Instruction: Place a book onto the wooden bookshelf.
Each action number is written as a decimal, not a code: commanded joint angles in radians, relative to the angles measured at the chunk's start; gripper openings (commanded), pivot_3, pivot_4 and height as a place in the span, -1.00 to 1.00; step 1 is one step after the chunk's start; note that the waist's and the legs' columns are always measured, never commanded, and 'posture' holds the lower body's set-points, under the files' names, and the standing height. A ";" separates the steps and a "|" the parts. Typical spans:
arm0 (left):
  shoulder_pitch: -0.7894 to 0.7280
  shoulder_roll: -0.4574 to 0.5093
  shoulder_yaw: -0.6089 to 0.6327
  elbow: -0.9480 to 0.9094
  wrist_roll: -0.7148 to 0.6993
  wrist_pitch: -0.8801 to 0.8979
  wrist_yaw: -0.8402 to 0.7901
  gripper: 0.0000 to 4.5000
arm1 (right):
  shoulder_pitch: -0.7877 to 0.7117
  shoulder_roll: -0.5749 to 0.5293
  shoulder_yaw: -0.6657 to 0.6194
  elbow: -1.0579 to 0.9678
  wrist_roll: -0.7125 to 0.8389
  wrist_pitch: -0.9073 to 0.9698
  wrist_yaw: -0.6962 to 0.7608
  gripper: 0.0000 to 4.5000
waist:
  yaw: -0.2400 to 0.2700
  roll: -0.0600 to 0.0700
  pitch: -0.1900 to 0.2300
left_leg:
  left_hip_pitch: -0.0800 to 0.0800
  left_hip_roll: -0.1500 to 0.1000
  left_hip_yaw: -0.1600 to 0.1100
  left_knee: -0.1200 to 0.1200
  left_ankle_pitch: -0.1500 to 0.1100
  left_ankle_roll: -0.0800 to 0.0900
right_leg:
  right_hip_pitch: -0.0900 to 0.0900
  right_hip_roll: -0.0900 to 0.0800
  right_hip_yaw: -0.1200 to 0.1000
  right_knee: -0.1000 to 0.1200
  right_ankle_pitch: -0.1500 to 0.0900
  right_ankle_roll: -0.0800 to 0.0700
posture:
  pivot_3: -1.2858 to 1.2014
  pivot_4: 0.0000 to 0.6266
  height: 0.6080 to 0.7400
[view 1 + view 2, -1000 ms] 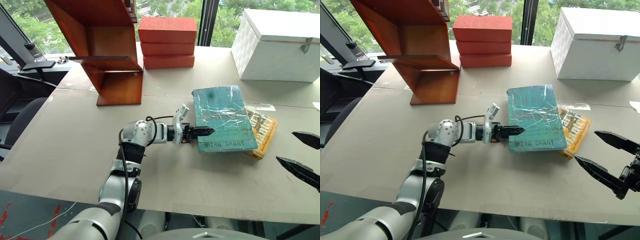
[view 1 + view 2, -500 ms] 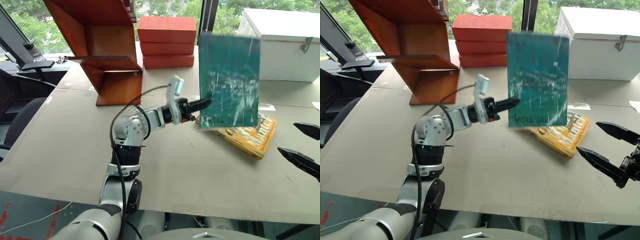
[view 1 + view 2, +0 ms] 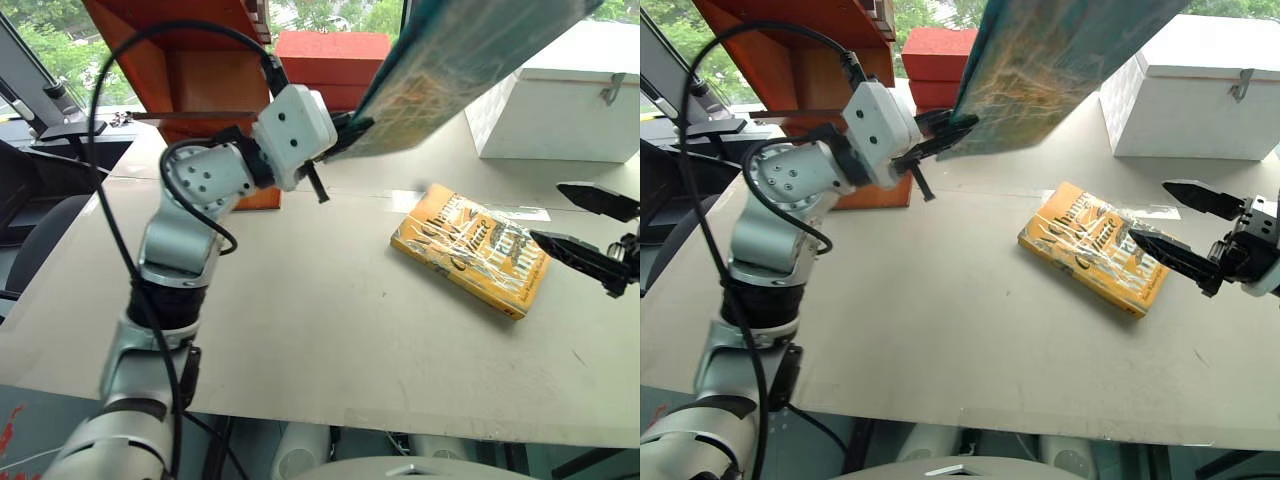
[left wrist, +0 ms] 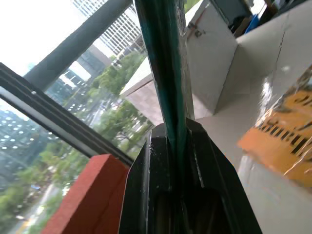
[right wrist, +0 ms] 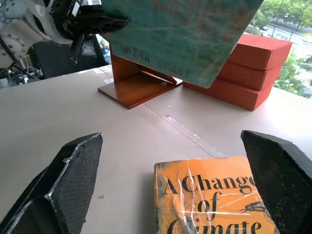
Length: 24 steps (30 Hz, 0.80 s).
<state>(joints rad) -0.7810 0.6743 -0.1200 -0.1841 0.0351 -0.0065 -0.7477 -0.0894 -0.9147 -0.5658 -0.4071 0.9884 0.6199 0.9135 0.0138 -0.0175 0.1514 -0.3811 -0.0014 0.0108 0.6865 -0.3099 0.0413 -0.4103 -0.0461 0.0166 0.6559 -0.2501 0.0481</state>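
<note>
Book (image 3: 1070,60) in teal-green wrap is held aloft by the left gripper (image 3: 945,135), whose two black fingers are pinched tight on one edge, as is seen in the left wrist view where the cover edge runs straight up between them. It is carried clear of the table (image 3: 940,330) and tilted, its free end rising toward one o'clock from the grip, so that a broad face is turned down over the tabletop. An edge grip of this kind leaves most of the weight hanging beyond the fingers; sag or slip within the shiny wrap is judged a risk.

The wooden bookshelf (image 3: 215,120) stands at about eleven o'clock on the table, just behind the left wrist, with the stack of orange-red bricks (image 3: 335,60) beside it toward twelve. The book is therefore judged to be in transit, lifted but not yet brought to a shelf board.

A yellow-orange book (image 3: 470,248) is left lying flat at about three o'clock from the table's middle. The right gripper (image 3: 585,230) is held just beside its outer edge, fingers spread wide and empty. A white box (image 3: 560,95) stands at two o'clock.
</note>
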 commanded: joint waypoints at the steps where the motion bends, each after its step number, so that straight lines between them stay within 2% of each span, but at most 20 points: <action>1: -0.013 0.077 0.023 0.018 0.214 -0.180 0.121 -0.96 | -0.071 -0.019 0.030 0.026 -0.003 -0.010 0.024 1.00 | 0.003 0.000 0.000 | -0.001 0.000 0.000 0.000 0.000 0.000 | 0.000 0.000 0.000 0.000 0.000 0.000 | 0.03 -0.52 1.00; 6: 0.052 0.217 0.094 0.030 0.406 -0.226 0.217 -0.96 | -0.163 -0.004 0.092 0.074 -0.007 -0.009 0.040 1.00 | -0.001 -0.001 0.001 | -0.002 0.000 -0.001 0.000 0.000 0.001 | 0.000 -0.002 -0.001 -0.001 0.000 0.000 | 0.03 -0.52 1.00; 11: 0.109 0.328 0.148 0.056 0.507 -0.194 0.236 -0.96 | -0.271 0.040 0.144 0.126 0.006 -0.009 0.037 1.00 | -0.002 -0.001 0.001 | -0.002 0.001 0.000 0.000 -0.001 0.001 | -0.002 -0.002 -0.003 -0.001 0.000 0.000 | 0.03 -0.52 1.00; 17: 0.137 0.406 0.183 0.101 0.547 -0.152 0.222 -0.96 | -0.355 0.093 0.180 0.191 -0.059 -0.048 0.022 1.00 | 0.002 -0.002 0.002 | -0.003 0.001 0.000 0.000 -0.001 0.001 | -0.002 -0.001 -0.005 0.000 0.000 0.000 | 0.03 -0.52 1.00; 24: 0.193 0.450 0.202 0.153 0.563 -0.141 0.237 -0.96 | -0.390 0.133 0.184 0.201 -0.052 -0.037 0.005 1.00 | -0.001 -0.002 0.002 | -0.004 0.001 0.001 0.000 -0.001 0.001 | -0.003 -0.003 -0.005 0.001 0.000 0.000 | 0.03 -0.52 1.00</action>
<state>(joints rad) -0.5810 1.0964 0.0305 -0.0338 0.5931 -0.1531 -0.5375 -0.4633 -0.7810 -0.3656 -0.1924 0.9267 0.5915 0.9246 0.0123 -0.0195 0.1532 -0.3845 -0.0002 0.0115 0.6864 -0.3106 0.0424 -0.4136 -0.0496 0.0114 0.6567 -0.2500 0.0484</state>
